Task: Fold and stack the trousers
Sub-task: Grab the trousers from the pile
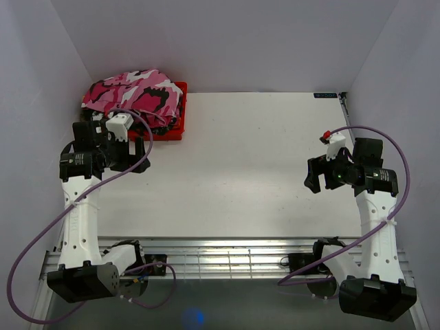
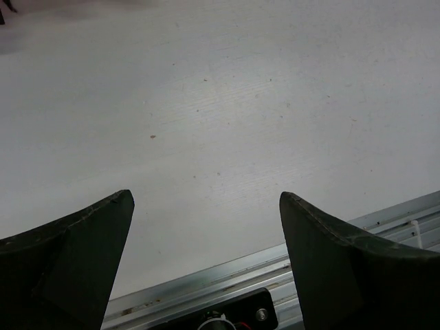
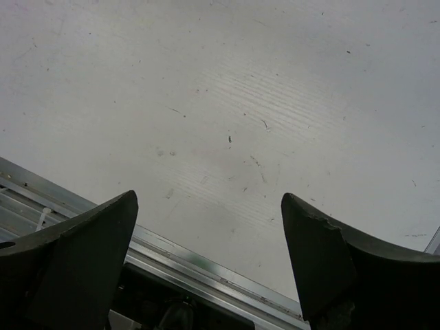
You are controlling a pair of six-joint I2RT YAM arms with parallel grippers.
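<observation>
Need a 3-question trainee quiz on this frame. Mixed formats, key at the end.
1. True or false: the left gripper holds the pink camouflage trousers.
2. Pick one. The trousers are: A) spread flat in the middle; B) piled on the red tray at the far left corner; C) folded in a stack on the right.
3. Fill in: the right gripper hangs over bare table with its jaws ____.

Key: 1 false, as it is open and empty; 2 B; 3 open.
</observation>
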